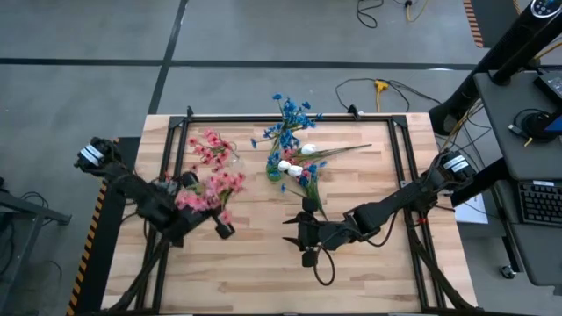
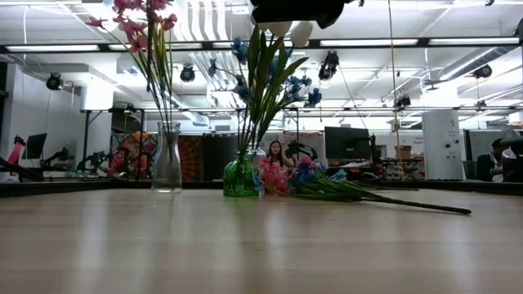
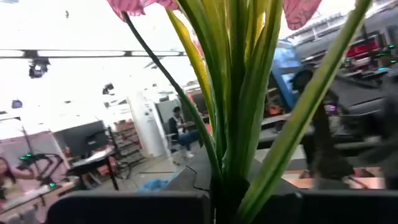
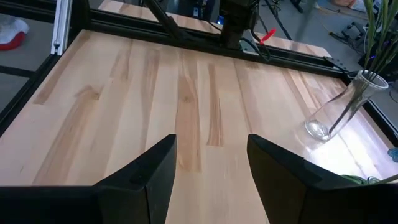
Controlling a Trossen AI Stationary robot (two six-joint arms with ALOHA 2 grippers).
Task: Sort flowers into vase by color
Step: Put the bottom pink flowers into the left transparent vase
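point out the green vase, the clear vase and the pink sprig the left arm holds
green vase [image 2: 239, 178], low view, its round body
clear vase [image 2: 167, 167], low view, its glass body
pink sprig [image 1: 211, 191], high view, its blossoms

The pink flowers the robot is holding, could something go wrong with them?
Maybe. The left gripper is shut on a pink flower bunch, and the clear vase has a narrow neck already holding pink stems, so pushing more in might tip it. The long leaves could catch on its rim.

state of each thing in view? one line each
left gripper: shut on pink sprig
right gripper: open, empty
clear vase: upright, pink flowers in it
green vase: upright, blue flowers in it
loose flowers: lying on table
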